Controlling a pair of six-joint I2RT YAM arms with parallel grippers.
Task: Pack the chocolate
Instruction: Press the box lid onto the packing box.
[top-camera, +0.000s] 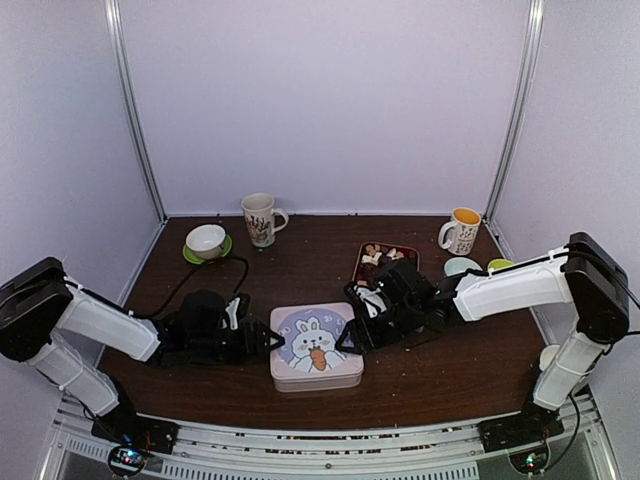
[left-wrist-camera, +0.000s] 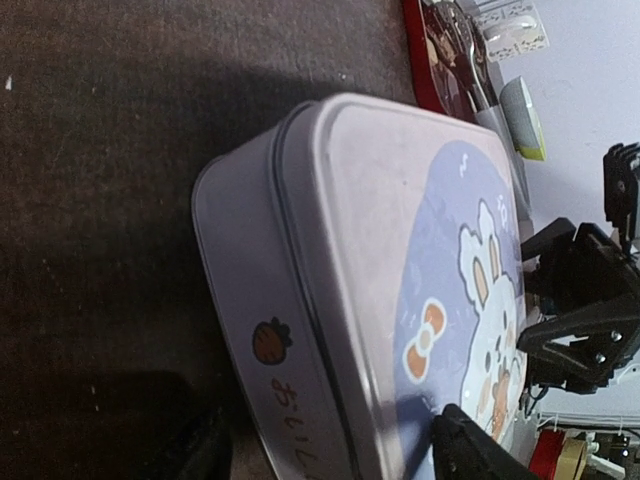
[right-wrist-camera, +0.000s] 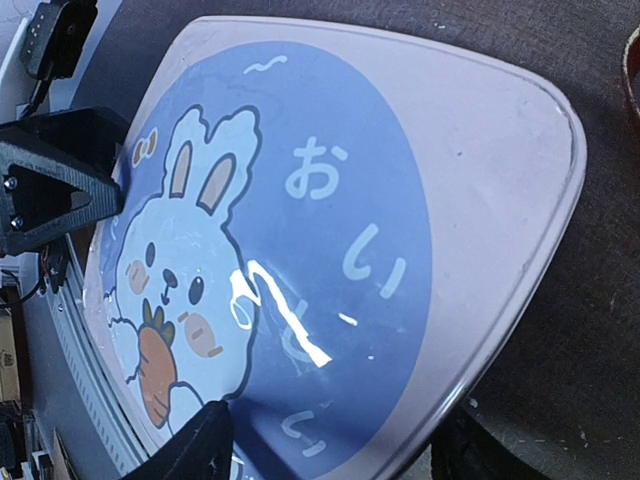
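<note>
Left fingers (left-wrist-camera: 472, 452), right fingers (right-wrist-camera: 195, 447) spread astride tin (top-camera: 316, 350)

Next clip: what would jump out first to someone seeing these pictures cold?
The closed tin, with a cartoon rabbit holding a carrot on its lid, sits front and centre. The left gripper and right gripper flank it, jaws spread at opposite sides. Behind it to the right, chocolate lies in a red tray.
</note>
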